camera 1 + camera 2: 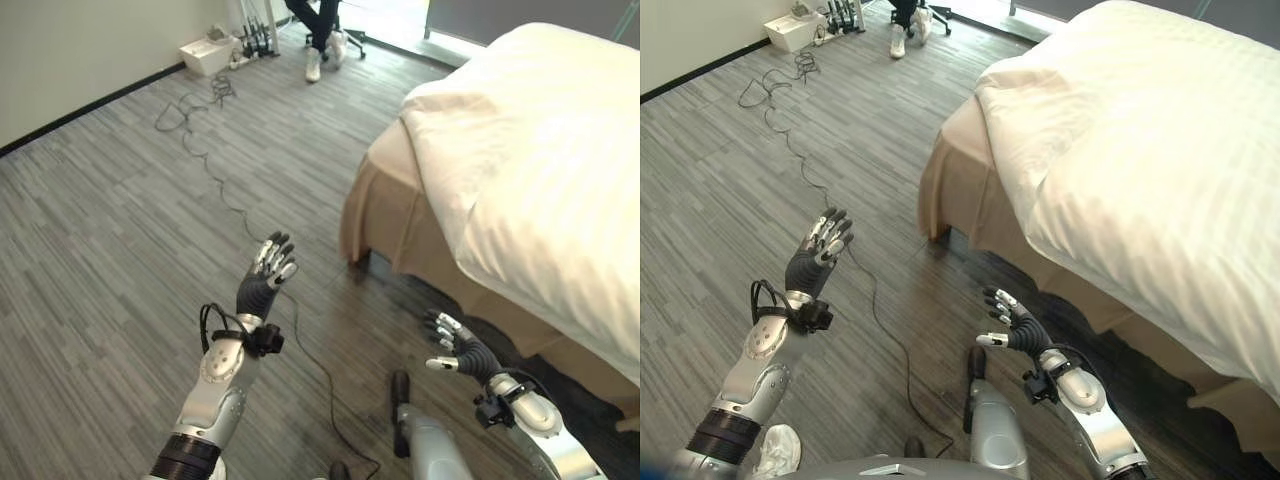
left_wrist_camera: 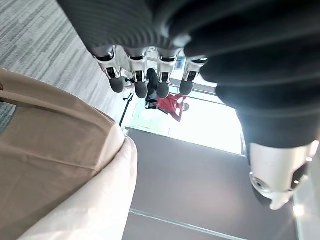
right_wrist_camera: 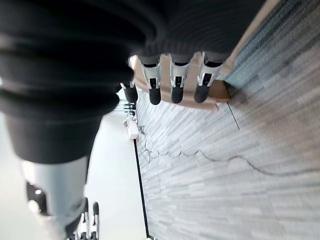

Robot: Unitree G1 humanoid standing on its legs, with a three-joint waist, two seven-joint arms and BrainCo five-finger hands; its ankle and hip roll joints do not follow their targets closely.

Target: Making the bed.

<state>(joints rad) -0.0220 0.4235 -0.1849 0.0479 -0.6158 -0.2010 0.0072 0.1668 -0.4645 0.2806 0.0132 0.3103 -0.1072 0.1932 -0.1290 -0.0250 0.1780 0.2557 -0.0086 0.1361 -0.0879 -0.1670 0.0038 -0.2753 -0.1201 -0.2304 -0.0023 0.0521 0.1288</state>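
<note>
**Both hands empty beside the bed**

The wide bed [image 1: 540, 190], covered by a cream-white quilt [image 1: 1140, 150] over a tan fabric skirt [image 1: 400, 230], is seen on the robot's right, standing on the grey wood-plank floor [image 1: 120, 250]. The quilt stops short of the near corner, the skirt left showing beneath it. The left hand [image 1: 266, 275] is raised above the floor, well apart from the bed, its fingers [image 2: 141, 82] straight and close together, nothing held. The right hand [image 1: 1012, 322] is held low near the bed's skirt, fingers [image 3: 176, 85] extended and slightly spread, touching nothing. A person in a red top [image 2: 170, 104] is caught in the left wrist view; in the eye views a seated person's legs and white shoes [image 1: 322, 45] are seen far off, beside a white box [image 1: 208, 52] at the wall.
</note>
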